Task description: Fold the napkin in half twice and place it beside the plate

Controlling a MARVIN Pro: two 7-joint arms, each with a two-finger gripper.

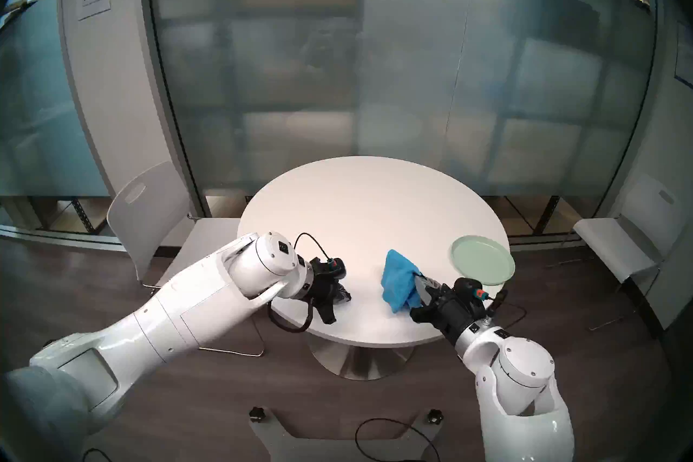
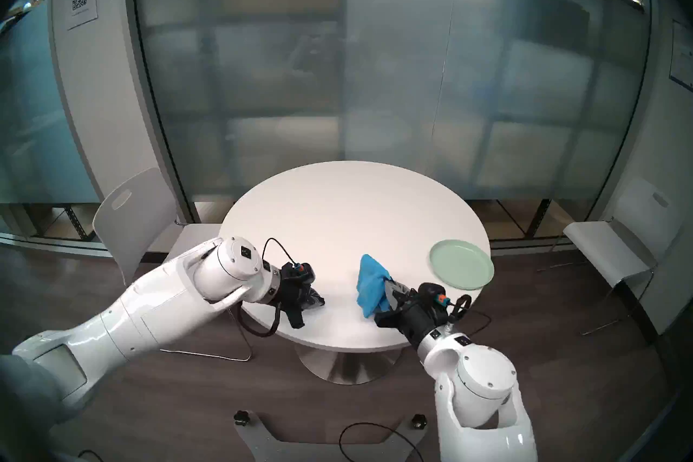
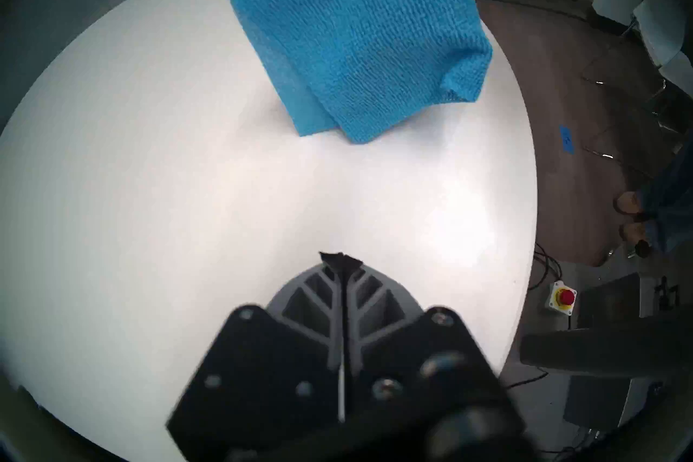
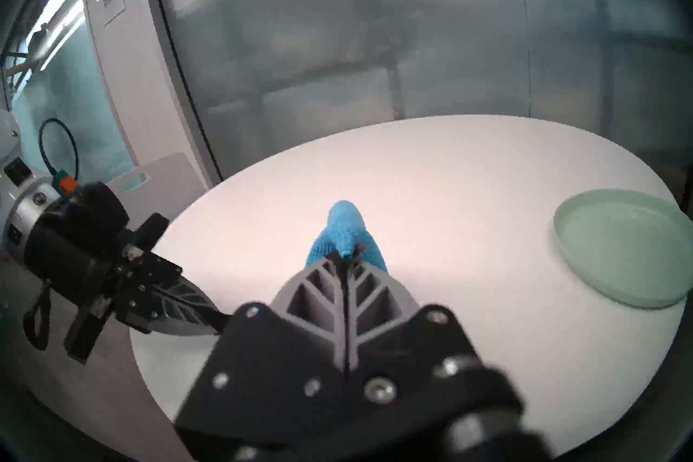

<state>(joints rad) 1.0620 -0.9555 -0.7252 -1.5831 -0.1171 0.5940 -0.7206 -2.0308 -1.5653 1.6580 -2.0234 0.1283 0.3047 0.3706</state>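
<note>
Over the surface (image 1: 367, 195), right fingers (image 1: 418, 277) pinch the napkin (image 1: 397, 279); left fingers (image 1: 343, 296) closed, seemingly empty; lower flat at the plate's (image 1: 483, 264) nine o'clock.

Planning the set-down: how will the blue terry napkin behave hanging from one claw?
Probably floppy: the bright blue terry napkin droops in folds from the shut right claw. Likely light, pinched by one edge. Its looped weave should resist slipping.

One napkin (image 1: 398, 279), one plate (image 1: 482, 265), one round table (image 1: 367, 202), two chairs (image 1: 150, 217).
</note>
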